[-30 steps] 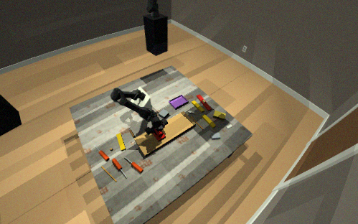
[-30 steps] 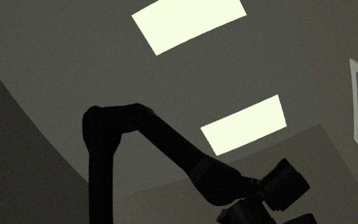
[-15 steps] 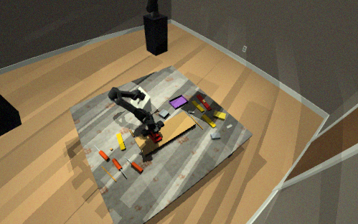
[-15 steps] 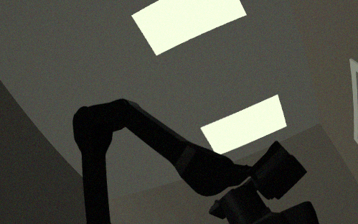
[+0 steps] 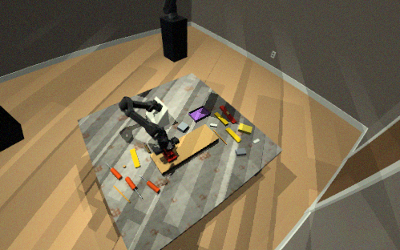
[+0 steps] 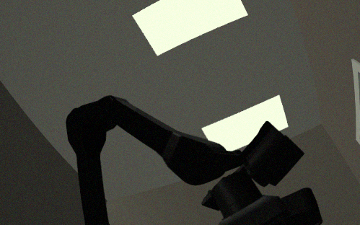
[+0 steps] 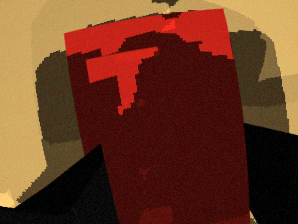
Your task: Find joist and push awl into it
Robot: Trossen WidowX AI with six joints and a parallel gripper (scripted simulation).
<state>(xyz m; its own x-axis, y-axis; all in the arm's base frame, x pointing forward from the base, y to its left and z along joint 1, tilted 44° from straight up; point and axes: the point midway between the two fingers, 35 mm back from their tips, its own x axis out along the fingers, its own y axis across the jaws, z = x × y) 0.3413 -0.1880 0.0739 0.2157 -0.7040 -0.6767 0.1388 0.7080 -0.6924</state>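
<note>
Top view. The end effector (image 5: 169,151) (image 7: 175,165) is over the near-left end of the floor panel (image 5: 195,142) (image 7: 17,100), closed part way on the red stud finder (image 5: 171,155) (image 7: 165,120). Panel lies on the counter (image 5: 186,196), long axis running lower left to upper right; most of its length stretches up and right of my tool. Purple tray (image 5: 207,116) sits beyond the panel, up and right of the end effector, a gray block (image 5: 183,127) just left of it. Three orange-handled tools (image 5: 115,173) lie below and left, off the panel's left end; awl probably among them, but I cannot tell which. Their shafts point different ways, so the pick will need its own wrist angle. Yellow bar (image 5: 135,158) between them and the arm. One arm only, so finder goes down before any awl pick.

Exterior view. Arm links (image 6: 138,126) against ceiling lights (image 6: 247,124); no counter, no finder, fingertips out of frame. Useless for contact.

Wrist view. Red body fills the middle, dark fingers either side, pale panel beyond. Cannot tell whether the finder touches the panel. I judge this the scanning step; next, slide along the panel's long axis, keeping the finder flat, marking where it responds.
</note>
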